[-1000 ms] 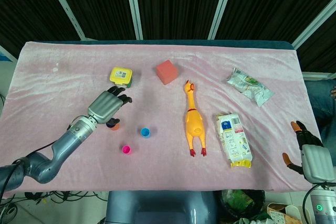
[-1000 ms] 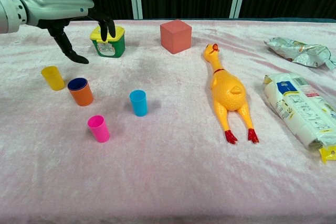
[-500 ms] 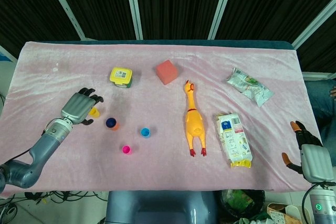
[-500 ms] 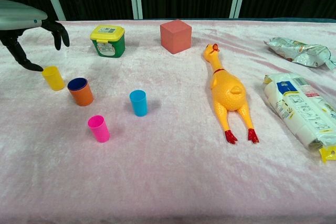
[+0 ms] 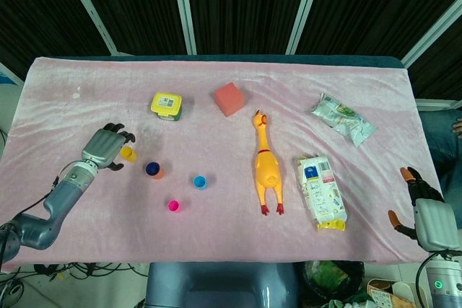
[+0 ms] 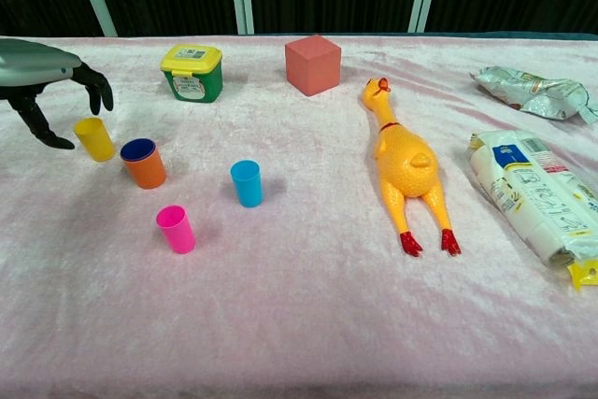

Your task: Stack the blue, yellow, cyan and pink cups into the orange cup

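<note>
Head view shows our left hand [image 5: 103, 148] now beside the yellow cup [image 5: 128, 154], at the left of the table. A second ago it hovered over the orange cup [image 5: 154, 171]; since then it has swung out to the left and settled lower. Its dark fingers are apart and curved around empty space, with the yellow cup just off the fingertips [image 6: 96, 92], not yet touched. We judge this to be the reach for the yellow cup, the next one to be stacked.

The orange cup stands upright with the blue cup [image 6: 138, 149] already nested inside it, only its dark blue rim showing. The cyan cup [image 6: 247, 182] and the pink cup [image 6: 175, 229] stand upright and apart, to the right of and in front of the orange cup. So one cup of four is in.

Our right hand [image 5: 426, 210] rests off the right edge of the table, fingers spread, holding nothing.

The table wears a soft pink cloth [image 6: 308, 324]. On it also lie a green tub with a yellow lid [image 6: 192, 72], a red cube [image 6: 313, 64], a rubber chicken [image 6: 404, 162], a white snack bag [image 6: 537, 195] and a crumpled packet [image 6: 533, 89]. Behind are dark panels with pale frames.
</note>
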`<state>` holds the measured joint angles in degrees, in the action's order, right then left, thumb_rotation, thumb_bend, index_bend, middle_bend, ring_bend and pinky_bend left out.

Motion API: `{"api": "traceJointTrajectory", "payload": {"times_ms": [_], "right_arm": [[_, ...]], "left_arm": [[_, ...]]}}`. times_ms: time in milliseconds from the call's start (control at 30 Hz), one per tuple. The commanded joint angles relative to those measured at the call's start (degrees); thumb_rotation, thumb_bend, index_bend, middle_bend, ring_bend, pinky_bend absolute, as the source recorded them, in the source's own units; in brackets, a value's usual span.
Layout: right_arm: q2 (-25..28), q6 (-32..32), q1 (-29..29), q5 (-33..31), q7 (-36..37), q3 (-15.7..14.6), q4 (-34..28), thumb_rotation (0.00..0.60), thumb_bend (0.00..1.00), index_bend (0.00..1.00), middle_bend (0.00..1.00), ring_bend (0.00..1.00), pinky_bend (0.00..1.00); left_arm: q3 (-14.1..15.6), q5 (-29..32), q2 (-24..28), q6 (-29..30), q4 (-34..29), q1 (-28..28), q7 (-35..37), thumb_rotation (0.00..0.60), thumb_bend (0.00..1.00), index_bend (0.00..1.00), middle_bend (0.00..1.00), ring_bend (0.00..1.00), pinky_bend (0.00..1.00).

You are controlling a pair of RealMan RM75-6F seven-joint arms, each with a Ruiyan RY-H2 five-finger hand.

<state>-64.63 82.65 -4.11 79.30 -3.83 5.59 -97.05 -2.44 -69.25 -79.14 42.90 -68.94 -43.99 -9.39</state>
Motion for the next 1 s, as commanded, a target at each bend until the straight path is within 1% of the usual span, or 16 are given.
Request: {"api": "traceJointTrajectory", "payload": {"times_ms": [33,433,667,800,900,1000], "right_arm": [[-0.01,0.02,0.01,-0.01,0.03,0.01,-0.01,0.6,0.26,0.03,0.05,0.16,0.21],[0.0,-0.01,-0.02,0.22,0.11,-0.09,0.07,0.6,0.26,0.04,0.05,0.16,0.21],[-0.03,-0.12,-0.06,0.1,0.12,-0.06,0.04,0.6,0.26,0.04,0.05,0.16,0.21],[-0.03,-0.08,-0.05,0.04,0.14,-0.02,0.04,0.6,0.26,0.04,0.05,0.16,0.21],[0.0,-0.15,-0.06,0.02,0.17,-0.05,0.03,0.6,0.26,0.04,0.05,0.16,0.21],[0.0,-0.15,-0.07,0.02,0.21,-0.04,0.0,0.6,0.26,0.04,0.05,0.16,0.21]], "left_arm": [[0.13,-0.49,-1.78,-1.14,2.29,-0.18,1.32,0.6,0.19,0.32,0.37,0.1,0.15],[-0.24,-1.03,-3.83,-1.88,6.22,-0.18,2.12,0.6,0.2,0.37,0.45,0.1,0.15],[-0.58,-0.88,-3.95,-2.37,6.87,-0.08,2.37,0.6,0.25,0.41,0.49,0.11,0.16],[-0.74,-1.03,-3.77,-2.22,6.72,0.02,2.45,0.6,0.27,0.45,0.51,0.12,0.16],[-1.05,-1.27,-2.94,-1.37,5.68,0.2,2.41,0.6,0.29,0.46,0.52,0.12,0.16],[-1.64,-1.68,-1.39,0.32,3.52,0.43,1.95,0.6,0.29,0.46,0.52,0.12,0.16]]}}
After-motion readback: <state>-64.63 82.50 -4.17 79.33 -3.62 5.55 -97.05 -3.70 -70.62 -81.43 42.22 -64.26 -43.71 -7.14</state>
